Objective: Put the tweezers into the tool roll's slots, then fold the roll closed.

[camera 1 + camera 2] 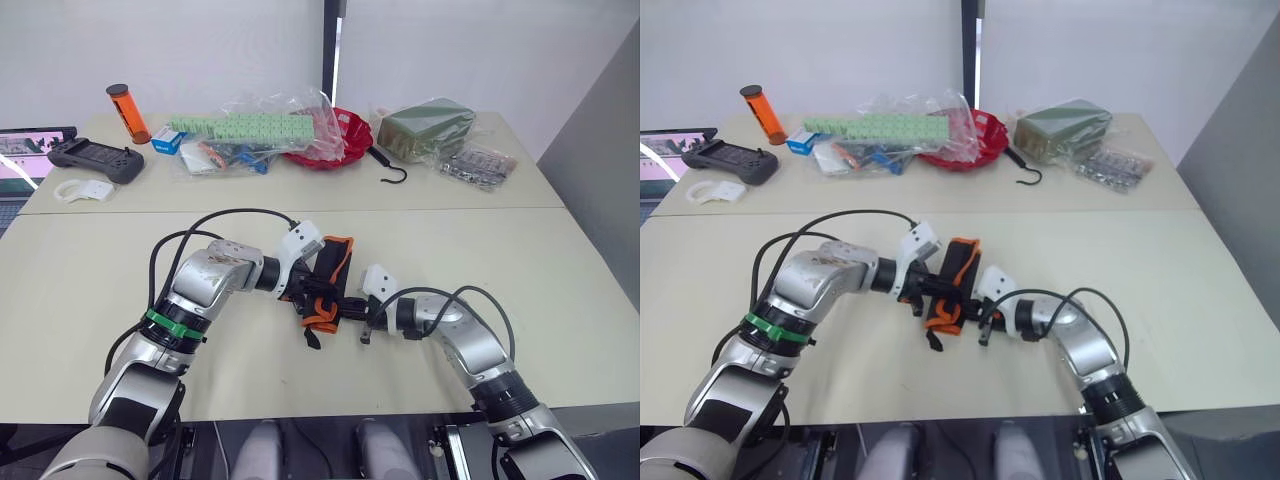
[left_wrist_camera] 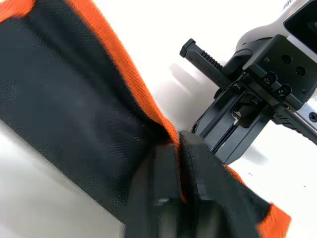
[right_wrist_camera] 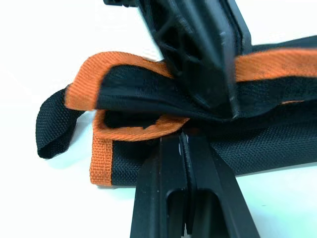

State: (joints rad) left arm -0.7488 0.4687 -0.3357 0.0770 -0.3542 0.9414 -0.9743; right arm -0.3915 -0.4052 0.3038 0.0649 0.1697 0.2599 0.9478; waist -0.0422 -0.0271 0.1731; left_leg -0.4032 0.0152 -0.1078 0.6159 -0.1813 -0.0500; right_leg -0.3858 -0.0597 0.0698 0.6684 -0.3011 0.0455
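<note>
Near the desk's (image 1: pixel 560 260) middle, mid-fold: soft, limp roll (image 1: pixel 328 282) (orange-trimmed), pinched by left gripper (image 1: pixel 312 296); right gripper (image 3: pixel 184 144) pressed together at its hem; best gripped at trim.

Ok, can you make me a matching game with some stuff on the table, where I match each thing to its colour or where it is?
Things:
1. tool roll
2. bowl
3. hook
4. game controller

Descriptions:
A. red, at the far side of the table, partly under plastic bags
B. dark grey, at the far left, beside a laptop
C. black with orange trim, between the left gripper and the right gripper
D. black, thin and curved, lying just right of the red bowl

Pairs: 1-C, 2-A, 3-D, 4-B
</note>
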